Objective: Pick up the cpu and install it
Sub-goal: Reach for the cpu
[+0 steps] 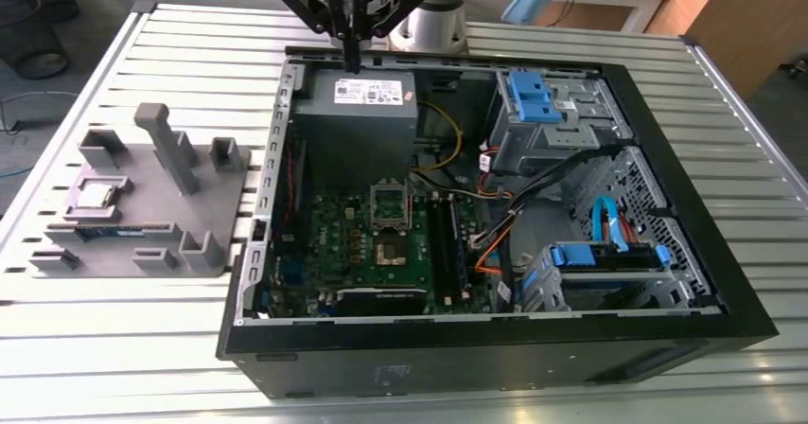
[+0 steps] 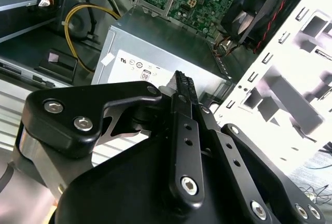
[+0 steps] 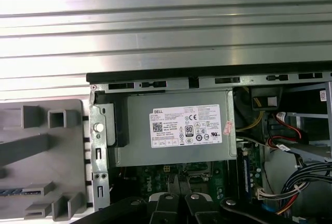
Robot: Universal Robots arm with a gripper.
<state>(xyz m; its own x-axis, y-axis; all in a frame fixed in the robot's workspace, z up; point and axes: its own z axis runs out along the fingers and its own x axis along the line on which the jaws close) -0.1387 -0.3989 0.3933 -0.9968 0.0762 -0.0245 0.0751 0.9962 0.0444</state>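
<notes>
**Desk:** Where is the hand hanging right now?

**Me:** I am seeing the hand (image 1: 352, 62) hovering over the far rim of the case (image 1: 505, 358), just above the power supply (image 1: 360, 102). In the second wrist view its fingers (image 2: 181, 86) are pointing down at that grey box's labelled top, and I am not seeing them touching it.

**Desk:** Clenched or released?

**Me:** I am reading it as clenched. The two fingers are pressing together, and nothing is sitting between them.

**Desk:** And the cpu?

**Me:** The cpu (image 1: 98, 195) is lying flat in the grey holder (image 1: 221, 206) on the worktop (image 1: 151, 348). That is at the exterior view's left, outside the case and well apart from the hand. A memory stick (image 1: 108, 230) is lying in the holder just beside it, on the side nearer the camera.

**Desk:** What about the socket?

**Me:** The socket (image 1: 389, 220) is sitting near the middle of the board (image 1: 328, 244), which is lying flat in the case. The power supply is standing between the socket and the hand. I am seeing its cover standing open.
</notes>
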